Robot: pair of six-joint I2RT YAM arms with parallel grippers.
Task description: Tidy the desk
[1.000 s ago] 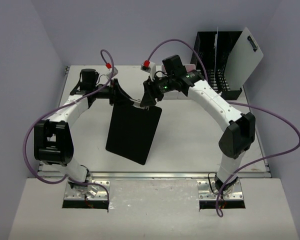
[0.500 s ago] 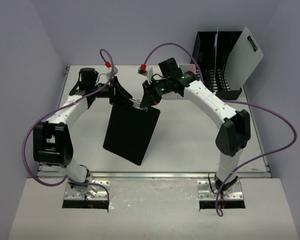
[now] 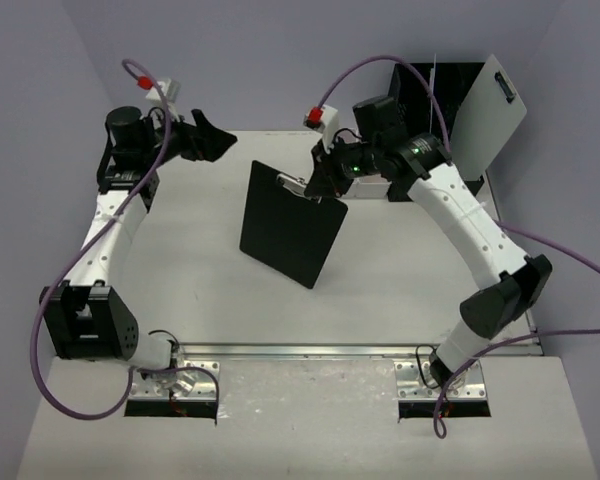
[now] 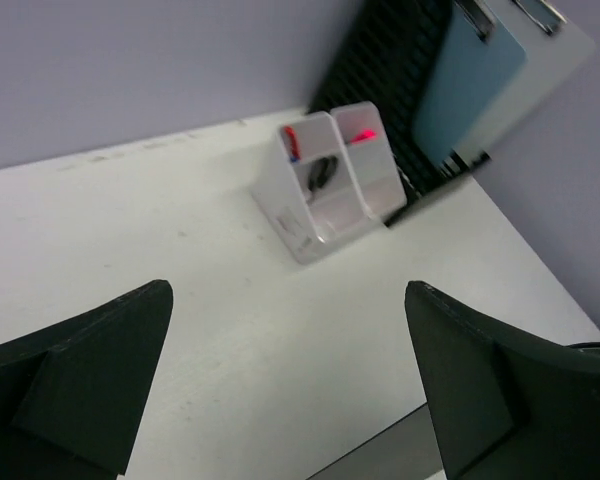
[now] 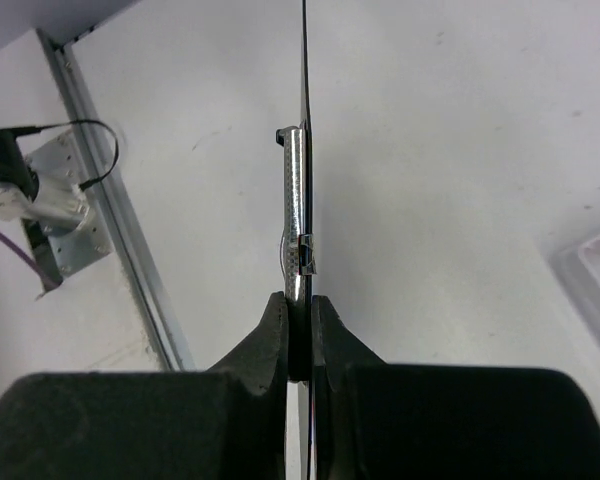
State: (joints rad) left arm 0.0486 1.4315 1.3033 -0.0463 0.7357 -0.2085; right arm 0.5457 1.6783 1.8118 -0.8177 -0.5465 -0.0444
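Two arms reach over the off-white worktop (image 3: 180, 260), which spreads beneath them with its metal rail along the near edge. The right pincer (image 3: 315, 185) is clamped on the metal clip (image 5: 295, 200) of a black clipboard (image 3: 290, 225) that hangs tilted from it. The left pincer (image 3: 212, 140) stands wide apart near the far left corner. A white compartment bin (image 4: 330, 185) sits just beside the black mesh rack (image 3: 415, 110).

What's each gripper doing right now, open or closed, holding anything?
Left gripper: open, empty.
Right gripper: shut on the black clipboard, at its clip.
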